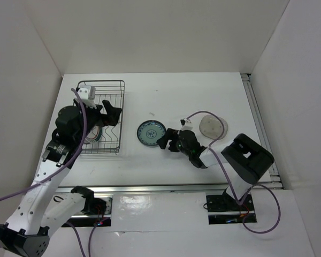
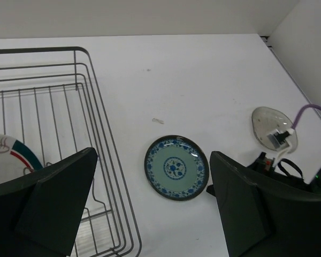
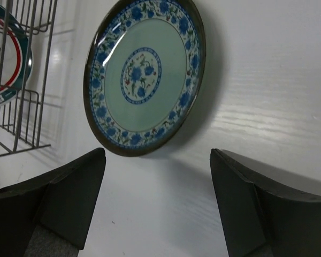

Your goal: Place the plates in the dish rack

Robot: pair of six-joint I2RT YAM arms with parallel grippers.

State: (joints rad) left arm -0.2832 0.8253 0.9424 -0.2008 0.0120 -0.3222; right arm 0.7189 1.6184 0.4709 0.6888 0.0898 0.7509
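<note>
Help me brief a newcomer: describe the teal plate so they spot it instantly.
On the white table, find the dark wire dish rack at left. Right of it, a small round teal plate lies flat. Unlike the pale plate farther right, it has a blue floral border.

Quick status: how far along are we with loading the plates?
One done: the ringed white plate sits in the dish rack. In hand: nothing gripped; the open right gripper faces the teal plate. Remaining: that and the pale plate, both on the table.
</note>
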